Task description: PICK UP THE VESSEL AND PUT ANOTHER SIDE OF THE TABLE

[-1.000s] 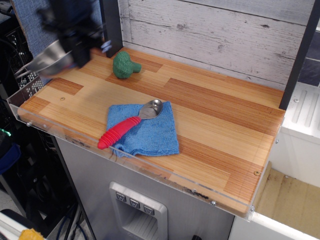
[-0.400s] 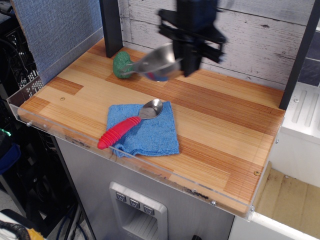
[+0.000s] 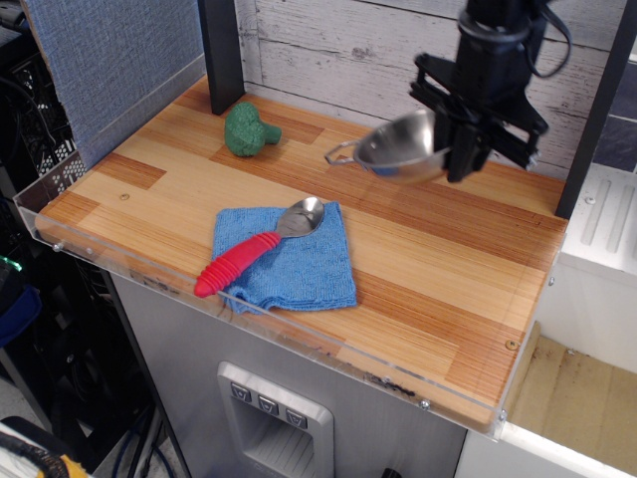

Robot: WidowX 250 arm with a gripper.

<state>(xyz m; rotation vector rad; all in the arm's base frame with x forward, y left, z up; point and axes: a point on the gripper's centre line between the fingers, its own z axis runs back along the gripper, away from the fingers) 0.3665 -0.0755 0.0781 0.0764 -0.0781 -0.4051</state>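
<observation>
- Vessel (image 3: 403, 147): you have it off the desk (image 3: 428, 269), hanging in the air above the far right part, tilted a little with one wire loop handle pointing left.
- Your end effector (image 3: 460, 134) is clenched on the vessel's right-hand rim, coming down from above; the black arm rises out of the top of the view.
- Taking the blue cloth (image 3: 299, 264) as your landmark, the vessel is beyond it and to its right, well apart from it.
- On the blue cloth lies a red-handled spoon (image 3: 254, 251), its metal bowl toward the far right corner of the cloth, its handle reaching past the near left edge.
- Beyond the cloth and to its left, a green broccoli toy (image 3: 247, 130) sits on the desk near the back wall.
- The cloth itself lies near the desk's front acrylic rim.
</observation>
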